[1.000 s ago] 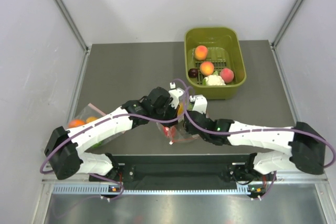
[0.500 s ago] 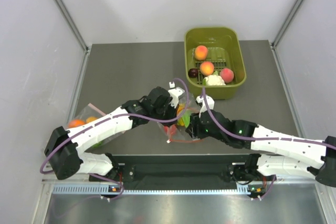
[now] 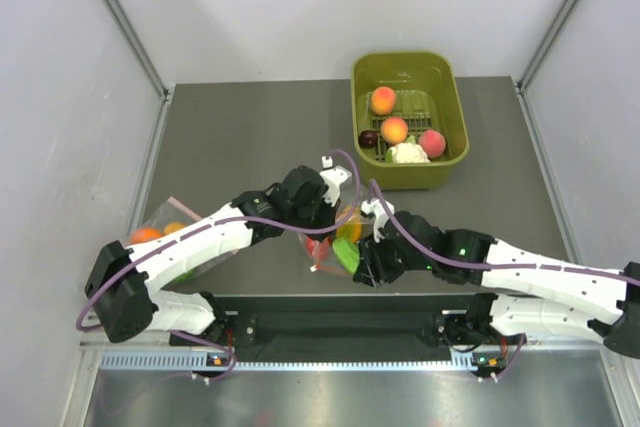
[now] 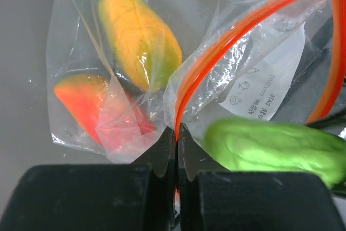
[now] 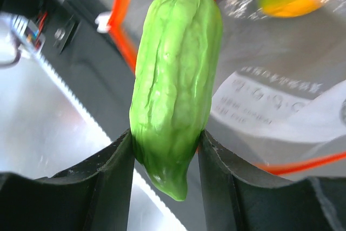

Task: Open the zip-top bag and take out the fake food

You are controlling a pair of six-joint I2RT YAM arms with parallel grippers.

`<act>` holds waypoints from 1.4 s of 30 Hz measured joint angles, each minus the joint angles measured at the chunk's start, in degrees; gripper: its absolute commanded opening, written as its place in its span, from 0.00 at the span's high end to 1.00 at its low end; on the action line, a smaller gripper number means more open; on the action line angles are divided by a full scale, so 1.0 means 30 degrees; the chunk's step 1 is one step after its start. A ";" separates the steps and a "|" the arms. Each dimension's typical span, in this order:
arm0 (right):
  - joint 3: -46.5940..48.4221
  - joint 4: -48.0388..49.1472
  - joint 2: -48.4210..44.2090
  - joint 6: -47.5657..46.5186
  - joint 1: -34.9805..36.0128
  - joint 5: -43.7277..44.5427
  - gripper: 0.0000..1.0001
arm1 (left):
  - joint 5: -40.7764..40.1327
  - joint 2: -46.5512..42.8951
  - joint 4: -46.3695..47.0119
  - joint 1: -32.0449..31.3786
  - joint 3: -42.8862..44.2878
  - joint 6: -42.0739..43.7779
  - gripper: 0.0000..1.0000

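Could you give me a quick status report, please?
Left gripper shut on zip-top bag rim. Right gripper holds green piece, outside bag. Yellow-orange piece, red piece inside.

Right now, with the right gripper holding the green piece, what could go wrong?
1. The right gripper grips the green gourd-like piece only near one end, so it may pivot or slip out.
2. The left gripper pinches the zip-top bag just by its orange strip. The bag, holding the yellow-orange piece and the red piece, could pull free.
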 measured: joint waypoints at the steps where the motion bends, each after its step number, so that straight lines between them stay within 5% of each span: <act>1: 0.0000 -0.0182 -0.0211 -0.0146 0.0000 -0.0335 0.74 | 0.0000 0.0007 0.0000 0.0000 0.0000 0.0007 1.00; 10: 0.1632 -0.3337 -0.2885 -0.0976 0.0022 -0.1151 0.75 | -0.0015 0.0226 0.0007 0.0000 0.0000 0.0066 1.00; 21: 0.6710 -0.7723 -0.4160 -0.2164 -0.0838 0.4889 0.78 | 0.0015 0.0299 0.0007 0.0000 0.0007 0.0066 1.00; 32: 0.7431 -0.5523 -0.2324 -0.6557 -1.0469 0.4947 0.80 | 0.0080 0.0299 0.0007 0.0000 0.0007 0.0066 1.00; 42: 0.9734 -0.0321 0.7286 -0.9056 -1.7937 -0.0831 0.81 | 0.0080 0.0291 0.0007 0.0000 0.0007 0.0066 1.00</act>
